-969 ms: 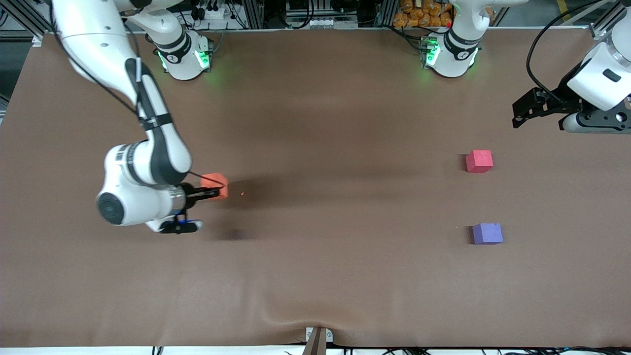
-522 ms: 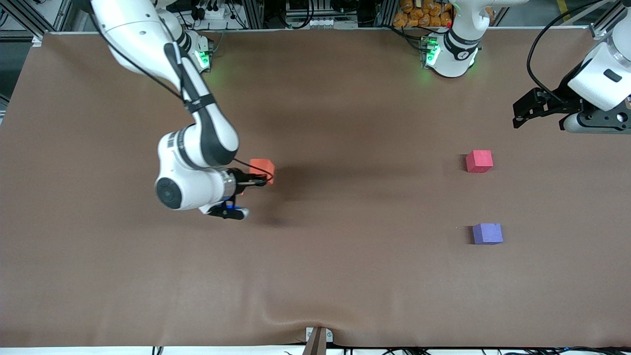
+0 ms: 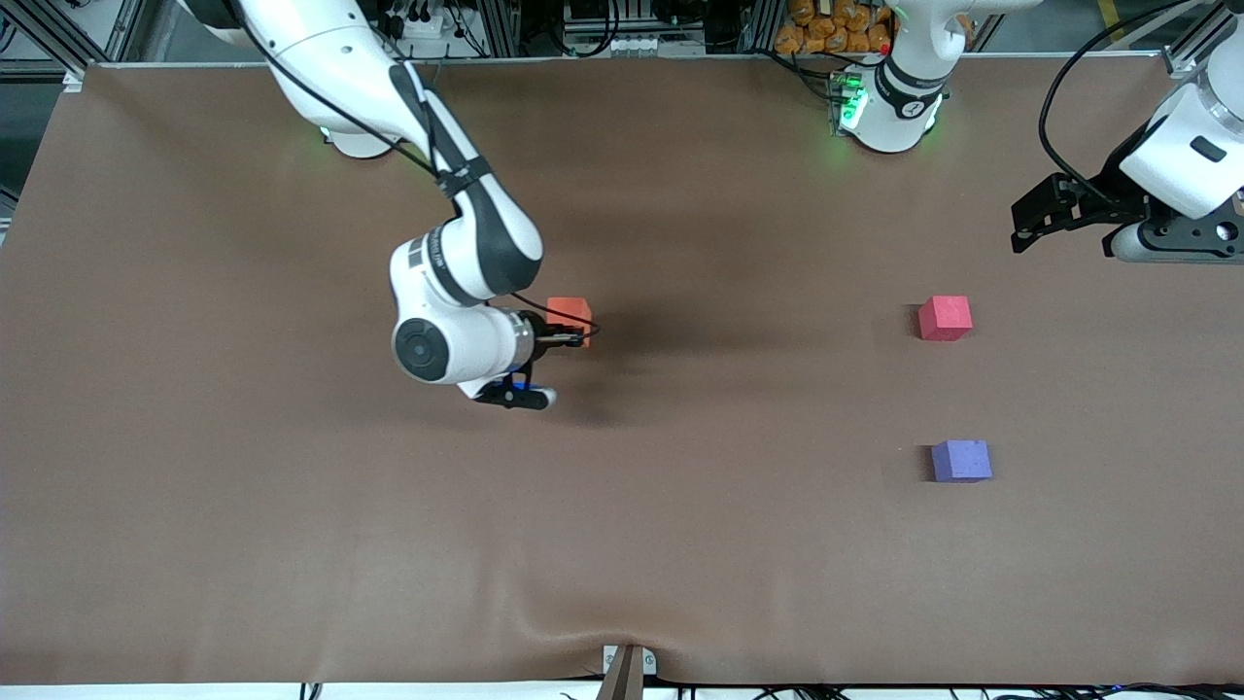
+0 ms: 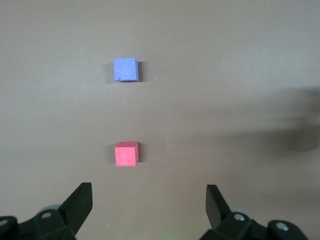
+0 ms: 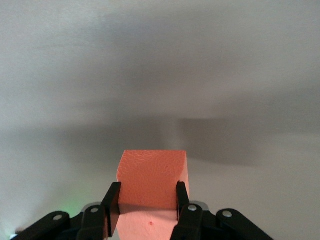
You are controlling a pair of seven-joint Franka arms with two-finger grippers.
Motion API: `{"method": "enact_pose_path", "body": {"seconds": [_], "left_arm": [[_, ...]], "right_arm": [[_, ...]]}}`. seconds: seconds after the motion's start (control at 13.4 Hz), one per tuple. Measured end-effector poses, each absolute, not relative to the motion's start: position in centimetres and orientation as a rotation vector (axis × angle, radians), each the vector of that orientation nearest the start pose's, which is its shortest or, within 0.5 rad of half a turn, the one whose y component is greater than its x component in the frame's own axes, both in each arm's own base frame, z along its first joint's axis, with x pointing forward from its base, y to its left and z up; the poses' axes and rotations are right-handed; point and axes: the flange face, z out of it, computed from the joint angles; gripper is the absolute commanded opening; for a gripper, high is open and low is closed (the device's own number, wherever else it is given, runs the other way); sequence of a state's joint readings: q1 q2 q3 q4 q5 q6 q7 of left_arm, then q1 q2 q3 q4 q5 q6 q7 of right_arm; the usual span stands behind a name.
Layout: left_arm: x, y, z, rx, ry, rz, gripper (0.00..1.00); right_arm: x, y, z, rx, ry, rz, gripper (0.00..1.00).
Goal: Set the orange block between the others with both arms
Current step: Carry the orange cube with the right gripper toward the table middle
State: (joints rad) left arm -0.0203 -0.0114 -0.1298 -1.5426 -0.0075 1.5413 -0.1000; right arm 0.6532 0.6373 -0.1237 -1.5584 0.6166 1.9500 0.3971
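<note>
The right gripper (image 3: 581, 337) is clamped on the matte, foam-like orange block (image 3: 569, 313) over mid-tabletop (image 3: 680, 544). The left gripper (image 3: 1017, 233) waits, fingers apart, over the tabletop near the pinkish-red cube (image 3: 945, 318) and purple-blue cube (image 3: 961, 460).

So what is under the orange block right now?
Only bare brown table and the block's shadow; the orange block hangs clamped in the right tool. Its underside is hidden.
</note>
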Motion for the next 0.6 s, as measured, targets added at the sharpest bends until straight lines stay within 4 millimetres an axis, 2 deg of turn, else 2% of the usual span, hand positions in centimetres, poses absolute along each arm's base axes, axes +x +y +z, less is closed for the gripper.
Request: {"method": "enact_pose_path", "body": {"seconds": [0.3, 0.6], "left_arm": [[54.2, -8.3, 64.1, -3.148, 0.079, -0.014, 1.00], [54.2, -8.4, 64.1, -3.148, 0.081, -0.014, 1.00]], "right_arm": [[54.6, 43.1, 25.2, -2.708, 0.310, 0.523, 0.50], [53.9, 45.1, 23.7, -2.711, 0.312, 0.480, 0.50]]}}
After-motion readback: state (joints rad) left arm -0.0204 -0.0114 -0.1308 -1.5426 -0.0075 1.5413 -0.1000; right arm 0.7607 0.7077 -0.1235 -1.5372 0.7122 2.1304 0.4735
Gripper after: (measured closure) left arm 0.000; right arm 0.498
